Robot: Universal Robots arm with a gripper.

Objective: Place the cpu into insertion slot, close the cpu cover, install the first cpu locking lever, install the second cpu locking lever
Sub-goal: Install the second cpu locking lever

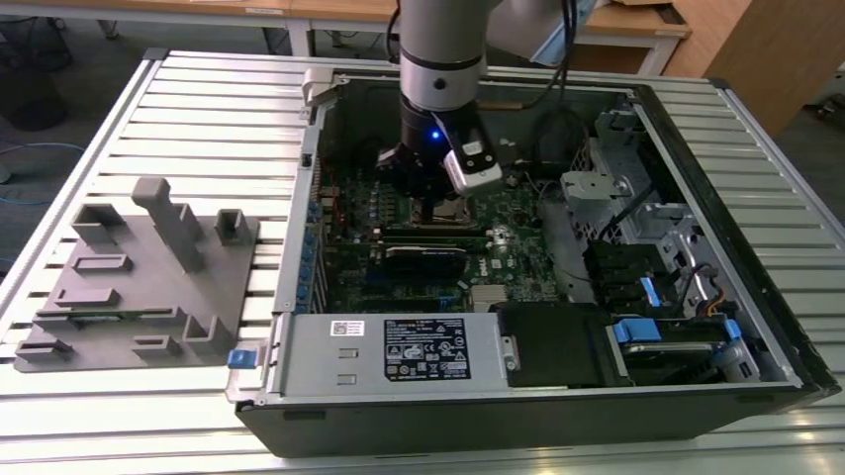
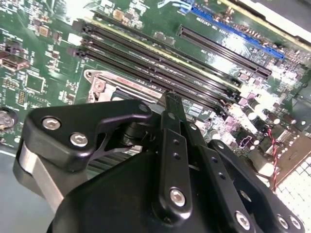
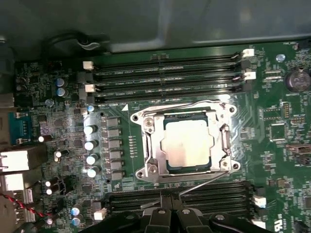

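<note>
My gripper [image 3: 170, 213] hangs pressed together beside the insertion slot [image 3: 187, 145]; the cpu [image 3: 187, 144] sits under the cpu cover [image 3: 156, 145], its edges hidden.

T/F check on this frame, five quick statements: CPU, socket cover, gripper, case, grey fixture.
1. The dull silver-grey square cpu sits in the insertion slot. True.
2. The thin silver metal cpu cover stands flipped up, away from the chip. False: in the first wrist view the frame lies flat around the chip, which shows through its window.
3. The black gripper hangs over the grey plastic fixture tray. False: it is inside the open black computer case, beside the socket.
4. Long black memory slots run along both sides of the socket. True.
5. The fixture tray lies inside the case. False: it rests on the slatted metal table, at the exterior view's left of the case.
</note>
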